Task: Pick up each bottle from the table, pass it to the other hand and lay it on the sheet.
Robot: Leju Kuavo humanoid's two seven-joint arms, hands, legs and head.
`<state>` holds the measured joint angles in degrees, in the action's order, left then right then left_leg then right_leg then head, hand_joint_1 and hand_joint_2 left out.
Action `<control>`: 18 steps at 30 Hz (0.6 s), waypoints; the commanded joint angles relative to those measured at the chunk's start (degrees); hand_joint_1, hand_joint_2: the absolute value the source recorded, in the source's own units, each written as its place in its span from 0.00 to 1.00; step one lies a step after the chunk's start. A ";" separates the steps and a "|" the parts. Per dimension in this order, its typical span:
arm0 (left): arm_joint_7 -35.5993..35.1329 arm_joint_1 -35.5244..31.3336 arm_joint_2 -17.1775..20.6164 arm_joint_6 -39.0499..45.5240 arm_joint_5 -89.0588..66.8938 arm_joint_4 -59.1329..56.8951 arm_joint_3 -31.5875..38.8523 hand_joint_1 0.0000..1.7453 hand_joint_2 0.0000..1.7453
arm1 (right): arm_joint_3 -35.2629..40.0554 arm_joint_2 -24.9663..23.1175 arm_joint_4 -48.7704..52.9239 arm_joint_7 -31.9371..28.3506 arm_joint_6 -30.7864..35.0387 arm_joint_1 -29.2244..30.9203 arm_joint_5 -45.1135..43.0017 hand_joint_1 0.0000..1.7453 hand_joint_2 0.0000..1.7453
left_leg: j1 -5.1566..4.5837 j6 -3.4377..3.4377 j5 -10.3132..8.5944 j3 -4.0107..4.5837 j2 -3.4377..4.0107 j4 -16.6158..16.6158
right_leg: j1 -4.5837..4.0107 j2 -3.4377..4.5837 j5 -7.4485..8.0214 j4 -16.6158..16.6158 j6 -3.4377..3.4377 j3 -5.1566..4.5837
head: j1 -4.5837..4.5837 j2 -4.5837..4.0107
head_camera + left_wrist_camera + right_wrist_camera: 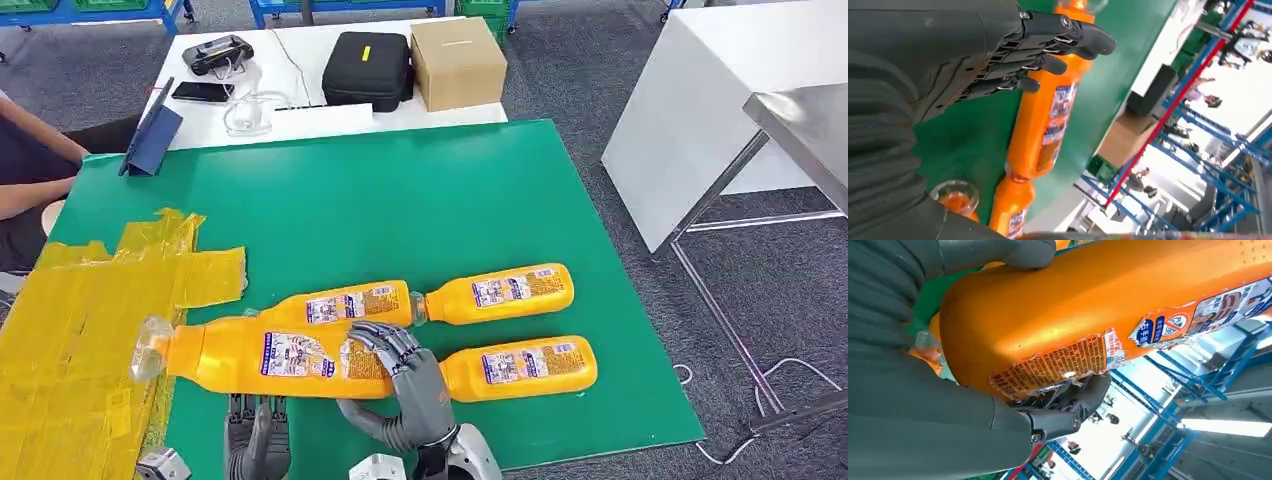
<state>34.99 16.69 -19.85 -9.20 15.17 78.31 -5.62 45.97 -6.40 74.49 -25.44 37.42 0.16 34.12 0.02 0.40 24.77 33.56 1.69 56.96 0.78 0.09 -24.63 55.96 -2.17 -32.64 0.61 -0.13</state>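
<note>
I have the right hand [412, 385] wrapped round the base end of the big bottle [270, 355]; its fingers [385, 342] curl over the top and, in the right wrist view, the thumb [998, 252] and fingers [1068, 410] clamp opposite sides. The bottle lies level, its clear cap [148, 350] over the edge of the yellow sheet [70, 330]. My left hand [258, 440] sits below the bottle's middle near the table's front edge; in its wrist view the fingers [1048, 45] are stretched out and slightly apart, holding nothing. Three more bottles lie on the green mat [400, 200]: one [335, 303] just behind the held one, one [500, 290] farther right, one [520, 365] right of my hand. The mat behind them is bare green.
</note>
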 commanded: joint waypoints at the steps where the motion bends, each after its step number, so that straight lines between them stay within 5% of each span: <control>1: 1.18 -1.03 -0.15 -0.54 -0.21 -2.47 -2.08 0.00 1.00 | -0.27 -2.17 -1.01 0.10 -0.68 -3.59 0.11 1.00 1.00 | 0.06 -0.05 0.05 -0.10 -0.29 0.00 | -0.06 -0.19 -0.10 -0.03 0.09 0.17 | 0.00 0.00; 18: 2.14 -0.70 -0.15 2.92 -2.16 -1.35 -2.68 0.00 1.00 | -0.22 -2.47 -2.53 1.78 -1.99 -3.32 1.80 1.00 1.00 | 0.08 -0.05 0.07 -0.10 -0.30 0.00 | -0.07 -0.18 -0.11 -0.03 0.09 0.18 | 0.00 0.00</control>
<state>36.76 16.69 -19.82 -9.59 14.84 78.34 -5.84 44.61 -6.88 74.49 -25.22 36.50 -0.39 34.49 0.02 0.40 24.77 33.59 1.69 56.96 0.78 0.09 -24.63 55.96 -2.17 -32.66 0.61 -0.13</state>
